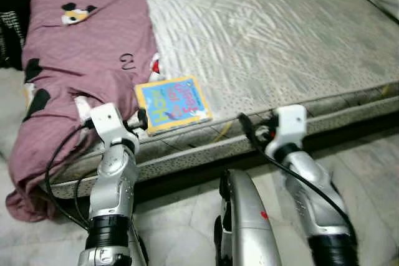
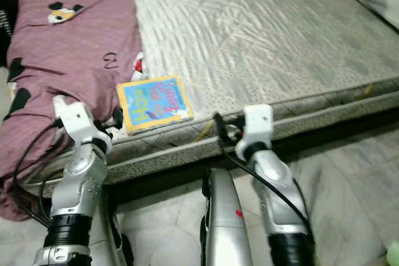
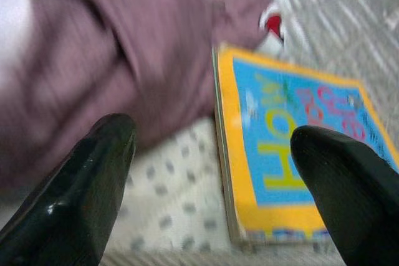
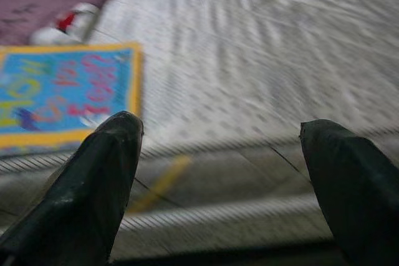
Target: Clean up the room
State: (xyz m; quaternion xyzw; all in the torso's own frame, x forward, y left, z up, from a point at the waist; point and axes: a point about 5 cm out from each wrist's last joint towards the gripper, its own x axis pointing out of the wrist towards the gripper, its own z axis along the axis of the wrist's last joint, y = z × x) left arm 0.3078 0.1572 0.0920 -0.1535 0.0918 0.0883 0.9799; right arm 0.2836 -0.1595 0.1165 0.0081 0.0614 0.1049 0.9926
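Reaching at the bed's (image 1: 324, 54) near edge, left gripper (image 3: 212, 172) fingers wide, empty, probably lining up the book (image 1: 173, 103) beside the purple quilt (image 1: 81, 60); right gripper (image 4: 218, 172) spread, empty.

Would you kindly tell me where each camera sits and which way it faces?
Left eye view: on the head, looking down at the bed, book and purple blanket; both arms show.
Right eye view: its stereo twin, same scene.
Left wrist view: along the open left end effector at the book and blanket.
Right wrist view: along the open right end effector at the mattress edge.
All views share the book.
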